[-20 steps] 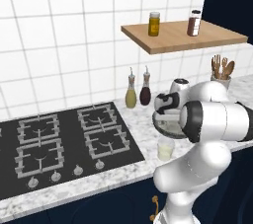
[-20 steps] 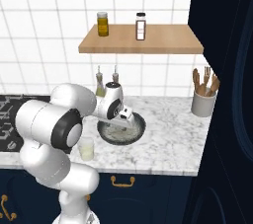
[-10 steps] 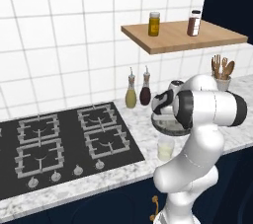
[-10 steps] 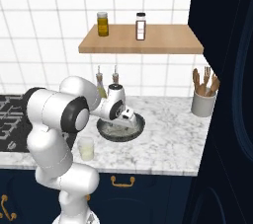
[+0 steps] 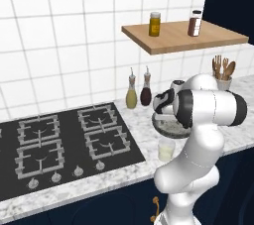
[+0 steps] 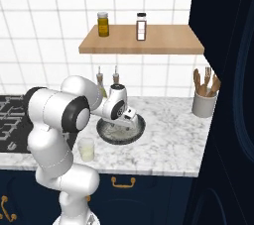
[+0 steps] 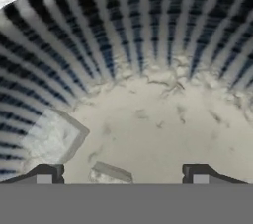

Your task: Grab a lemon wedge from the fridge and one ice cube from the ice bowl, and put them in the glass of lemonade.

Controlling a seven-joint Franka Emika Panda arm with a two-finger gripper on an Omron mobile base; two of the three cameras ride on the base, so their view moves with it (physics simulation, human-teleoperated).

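Observation:
My gripper (image 7: 123, 176) points down into the ice bowl (image 7: 148, 35), jaws open wide, with nothing between them but a flat pale ice piece (image 7: 112, 171) lying on the speckled floor. A translucent ice cube (image 7: 52, 136) rests against the ribbed wall, just beyond the left fingertip (image 7: 45, 173). From the right base, the gripper (image 6: 130, 119) hangs over the ice bowl (image 6: 139, 131). The glass of lemonade (image 6: 87, 148) stands on the counter in front of the bowl, to its left. From the left base, the glass (image 5: 166, 149) stands beside the bowl (image 5: 168, 129). The fridge and lemon wedge are out of view.
Two oil bottles (image 5: 138, 90) stand against the tiled wall behind the bowl. A black stove (image 5: 64, 142) lies to the left. A wooden shelf (image 6: 144, 40) with two jars hangs overhead. A grey utensil crock (image 6: 204, 102) stands at the right, beside a tall dark cabinet (image 6: 228, 95).
The arm's elbow has swung round and the hand has sunk lower into the bowl. The jaws have stayed wide apart.

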